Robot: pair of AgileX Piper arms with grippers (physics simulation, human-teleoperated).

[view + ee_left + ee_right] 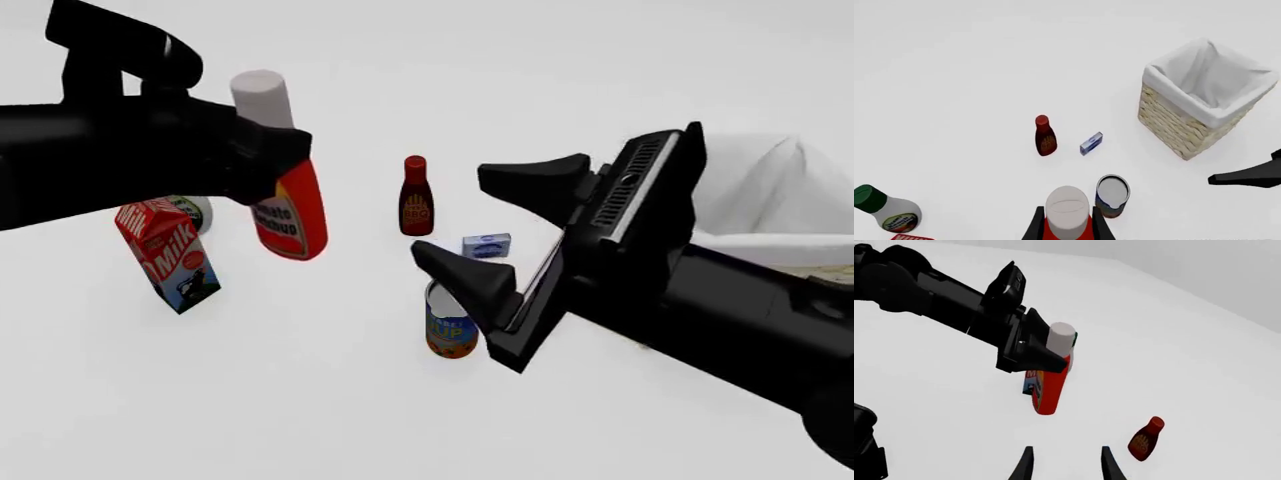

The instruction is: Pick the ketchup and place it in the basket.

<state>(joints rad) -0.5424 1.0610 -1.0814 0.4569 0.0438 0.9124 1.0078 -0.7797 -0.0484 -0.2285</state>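
Left wrist view — grip: the left gripper (1067,226) is clamped on the ketchup (1067,212), a finger (1034,227) pressed to each side just under the white cap.
Left wrist view — below the gripper: a tin can (1112,195) stands just beside the held bottle, a maroon bottle (1045,135) and a small blue box (1091,143) lie further ahead, and a green-capped white bottle (886,208) sits off to one side.
Left wrist view — target: the basket (1201,102) is well ahead and across from the gripper, mouth open; nothing shows inside but its white lining.
Front view — carry: the ketchup (287,195) hangs tilted from the left gripper (274,150), lifted clear of the table, with a milk carton (167,253) just beside and below it.
Front view — right arm: the right gripper (514,225) is spread wide and empty, sitting between the ketchup and the basket (781,200).
Front view — risk: carried straight across, the bottle or left arm could strike the right arm — it blocks the direct line.
Right wrist view — hold: the ketchup (1049,385) is pinched high, near the cap, its body slanting down.
Right wrist view — risk: a high pinch on a smooth bottle may let it swing or slip out, probably onto the objects below — or it could catch the basket rim if brought in low.
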